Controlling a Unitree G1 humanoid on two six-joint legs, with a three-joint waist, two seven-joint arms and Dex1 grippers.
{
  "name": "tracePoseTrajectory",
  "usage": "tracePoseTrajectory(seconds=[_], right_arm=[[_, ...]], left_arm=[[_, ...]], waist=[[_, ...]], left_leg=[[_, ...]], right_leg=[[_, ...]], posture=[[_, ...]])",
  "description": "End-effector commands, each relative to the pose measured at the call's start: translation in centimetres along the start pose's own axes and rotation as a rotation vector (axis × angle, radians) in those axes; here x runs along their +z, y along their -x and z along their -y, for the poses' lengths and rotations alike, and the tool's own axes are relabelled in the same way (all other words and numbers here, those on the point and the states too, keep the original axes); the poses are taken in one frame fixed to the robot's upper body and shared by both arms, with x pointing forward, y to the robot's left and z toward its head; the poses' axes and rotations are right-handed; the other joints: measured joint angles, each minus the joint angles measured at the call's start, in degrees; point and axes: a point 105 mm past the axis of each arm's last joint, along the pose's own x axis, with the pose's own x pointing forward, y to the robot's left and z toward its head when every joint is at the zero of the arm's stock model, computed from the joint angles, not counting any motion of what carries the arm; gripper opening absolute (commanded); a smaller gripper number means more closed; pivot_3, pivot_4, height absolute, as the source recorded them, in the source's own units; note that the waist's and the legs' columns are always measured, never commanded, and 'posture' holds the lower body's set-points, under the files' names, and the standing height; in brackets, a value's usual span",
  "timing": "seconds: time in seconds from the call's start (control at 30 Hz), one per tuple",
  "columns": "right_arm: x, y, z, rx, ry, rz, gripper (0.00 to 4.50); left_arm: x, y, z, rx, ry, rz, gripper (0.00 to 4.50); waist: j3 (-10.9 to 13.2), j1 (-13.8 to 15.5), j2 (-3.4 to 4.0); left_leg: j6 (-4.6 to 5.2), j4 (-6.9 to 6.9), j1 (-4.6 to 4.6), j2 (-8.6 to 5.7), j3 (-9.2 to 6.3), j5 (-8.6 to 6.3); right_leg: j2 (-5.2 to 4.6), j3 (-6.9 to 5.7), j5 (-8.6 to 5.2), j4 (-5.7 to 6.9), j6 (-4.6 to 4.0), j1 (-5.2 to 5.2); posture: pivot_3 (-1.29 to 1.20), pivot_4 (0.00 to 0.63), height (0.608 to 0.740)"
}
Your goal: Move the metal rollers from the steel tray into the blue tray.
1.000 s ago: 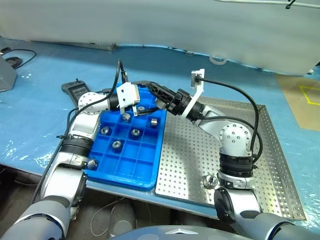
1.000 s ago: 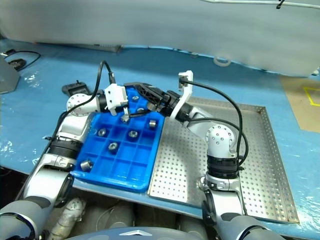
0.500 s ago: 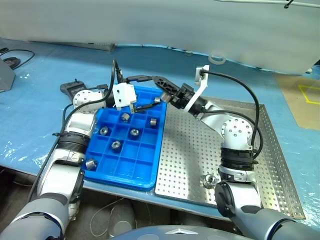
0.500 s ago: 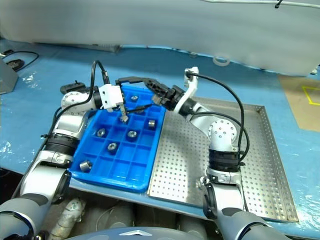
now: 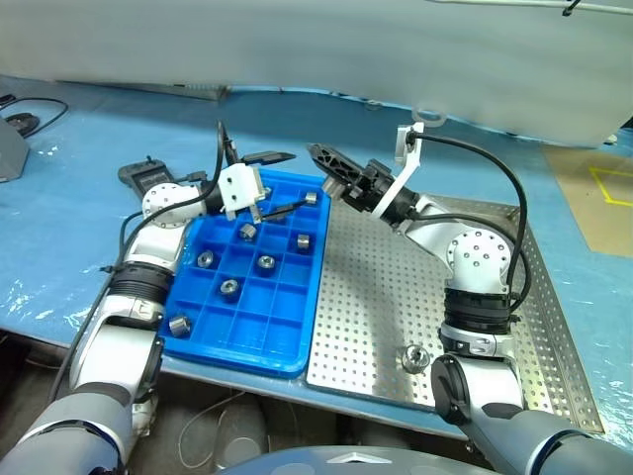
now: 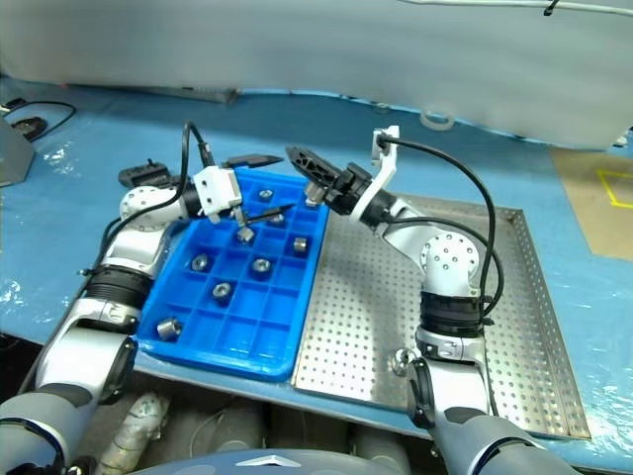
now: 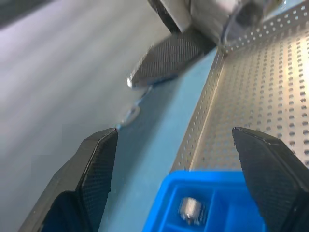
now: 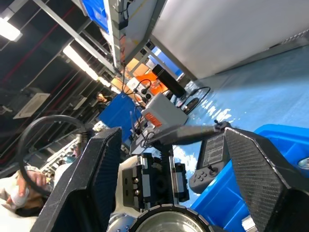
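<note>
The blue tray [image 5: 287, 336] lies left of the steel tray [image 5: 386, 287] and holds several metal rollers, among them one [image 5: 247, 232] in the second row and one [image 5: 311, 198] in the far row. A single roller [image 5: 412, 357] lies near the steel tray's front edge. My left gripper [image 5: 293, 180] hangs open over the blue tray's far end, pointing right, with nothing between its fingers [image 7: 99, 164]. My right gripper [image 5: 331, 170] faces it above the tray's far right corner, holding a metal roller.
A dark grey controller [image 5: 148, 176] lies just past the blue tray's left far corner. A white ring [image 5: 430, 117] sits on the blue table beyond the steel tray. A grey box [image 5: 10, 148] stands at the far left.
The right gripper has drawn slightly up and to the right from the blue tray's far row. The left gripper has eased a little to the left. The left stays open.
</note>
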Motion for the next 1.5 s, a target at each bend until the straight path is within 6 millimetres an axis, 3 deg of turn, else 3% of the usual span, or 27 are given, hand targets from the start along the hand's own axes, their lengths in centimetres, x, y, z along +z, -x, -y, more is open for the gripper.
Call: tracePoseTrajectory(seconds=[0.03,0.23,0.4,0.6,0.7,0.83,0.93,1.07,1.23,1.5], right_arm=[[0.8,-0.5,-1.6,0.058,0.029,0.016,3.54],[0.6,-0.8,-1.5,0.046,0.033,0.009,3.54],[0.7,-0.9,-1.4,0.037,0.040,0.019,3.54],[0.7,-1.1,-1.7,0.038,0.049,0.023,3.54],[0.7,-1.1,-1.7,0.032,0.053,0.021,3.58],[0.6,-1.0,-1.5,0.020,0.058,0.018,3.58],[0.5,-1.0,-1.4,0.014,0.059,0.019,3.58],[0.4,-1.1,-1.2,0.009,0.060,0.016,3.58],[0.4,-1.1,-1.0,-0.002,0.063,0.020,3.58],[2.0,-0.5,1.4,-0.102,0.117,0.045,3.58]], left_arm=[[3.5,-1.5,-0.9,-0.005,-0.117,0.123,3.98],[4.6,-2.5,-0.6,-0.063,-0.137,0.172,3.98],[4.2,-3.3,1.4,-0.128,-0.111,0.185,3.98],[4.0,-4.1,2.2,-0.141,-0.072,0.191,3.98],[3.3,-3.8,2.8,-0.191,-0.059,0.165,3.44],[2.5,-3.6,2.2,-0.153,-0.047,0.121,2.20],[2.3,-3.3,2.2,-0.165,-0.038,0.107,2.20],[2.1,-3.0,1.9,-0.142,-0.042,0.100,1.35],[2.4,-2.7,-0.1,-0.047,0.034,0.108,1.26],[1.4,-0.9,-1.6,-0.012,0.090,0.040,1.26]], waist=[[0.0,0.0,0.00],[0.0,-0.3,0.01],[0.0,-0.2,0.01],[0.0,-0.5,0.02],[0.0,-0.5,0.02],[0.0,-0.4,0.02],[0.0,-0.4,0.03],[0.0,-0.4,0.03],[0.0,-0.4,0.03],[0.0,-0.4,0.05]], left_leg=[[0.00,0.00,0.00,0.00,0.00,0.00],[0.00,0.01,0.02,0.02,0.00,0.00],[0.00,0.01,-0.01,-0.03,0.00,0.00],[0.01,0.05,-0.02,0.01,0.00,-0.01],[0.01,0.05,0.01,0.02,0.01,-0.01],[0.01,0.07,0.01,0.01,0.01,-0.01],[0.01,0.11,-0.02,0.00,0.01,-0.01],[0.01,0.11,-0.02,0.01,0.01,-0.01],[0.01,0.11,-0.02,0.01,0.01,-0.01],[0.00,0.10,-0.02,0.02,0.01,-0.01]], right_leg=[[0.00,0.00,0.00,0.00,0.00,0.00],[0.02,0.01,0.02,0.00,0.02,-0.02],[0.00,0.01,0.05,-0.01,0.08,-0.01],[0.02,0.01,0.06,0.00,0.09,-0.02],[0.03,0.02,0.06,0.00,0.09,-0.03],[0.02,0.03,0.06,-0.01,0.09,-0.01],[0.01,0.03,0.06,-0.01,0.09,-0.01],[0.02,0.03,0.06,0.00,0.09,-0.02],[0.02,0.03,0.06,0.00,0.09,-0.01],[0.03,0.03,0.05,-0.01,0.08,-0.04]], posture=[[0.00,0.150,0.740],[-0.01,0.150,0.740],[-0.02,0.150,0.740],[-0.03,0.150,0.740],[-0.04,0.150,0.740],[-0.05,0.150,0.740],[-0.05,0.150,0.740],[-0.05,0.150,0.740],[-0.03,0.150,0.740],[-0.03,0.150,0.740]])
